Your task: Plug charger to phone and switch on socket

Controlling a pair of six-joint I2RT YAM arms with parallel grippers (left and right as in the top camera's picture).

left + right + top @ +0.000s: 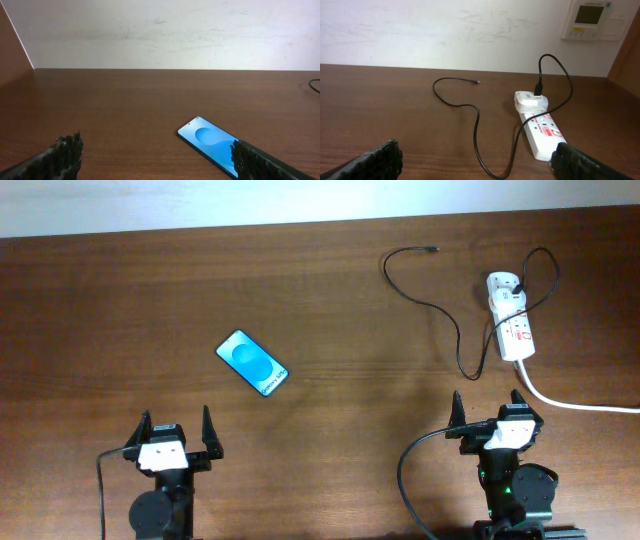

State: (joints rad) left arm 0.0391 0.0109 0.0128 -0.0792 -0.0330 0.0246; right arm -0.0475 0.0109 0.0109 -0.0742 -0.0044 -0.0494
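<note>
Charger cable [476,131] far right on the table [330,420]. Left pincer [176,426] and right pincer [487,408] at the near edge, fingers apart, holding nothing. Power strip [516,332] far right, white adapter [503,287] on its far end. Phone [252,363] flat, left of centre: probably slick, thin, best taken by the long edges. Same cable limp and light; pinch just behind the plug tip [432,249]. Switch position too small to read.

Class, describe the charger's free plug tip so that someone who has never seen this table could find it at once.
Start on the right side of the brown table, at the white power strip. A thin black cable winds left from it and ends near the far edge in a plug tip. Unlike the thick white cord, it lies loose, its tip connected to nothing.
</note>
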